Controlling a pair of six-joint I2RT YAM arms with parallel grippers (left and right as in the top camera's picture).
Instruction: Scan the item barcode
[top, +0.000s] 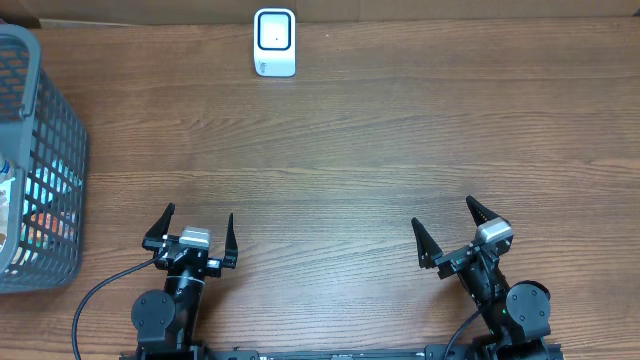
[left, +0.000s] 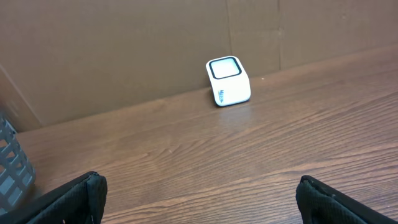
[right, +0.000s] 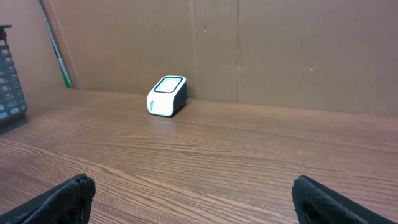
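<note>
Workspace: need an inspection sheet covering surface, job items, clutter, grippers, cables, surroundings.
Surface: wood table, no spills seen.
Job's things: white scanner at the far edge, window up; grey basket at the left edge holds items, no barcode visible.
Clutter: nothing seen.
Grippers: left gripper open, empty; right gripper open, empty; both near the front edge.
Cables: black cable curves out beside the left arm base; another by the right base.
Surroundings: cardboard wall behind the table; thin rod leaning on it.

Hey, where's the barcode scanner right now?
In the overhead view the scanner sits at the table's far edge by the cardboard wall, slightly left of centre, to the right of the basket at the left edge.
</note>
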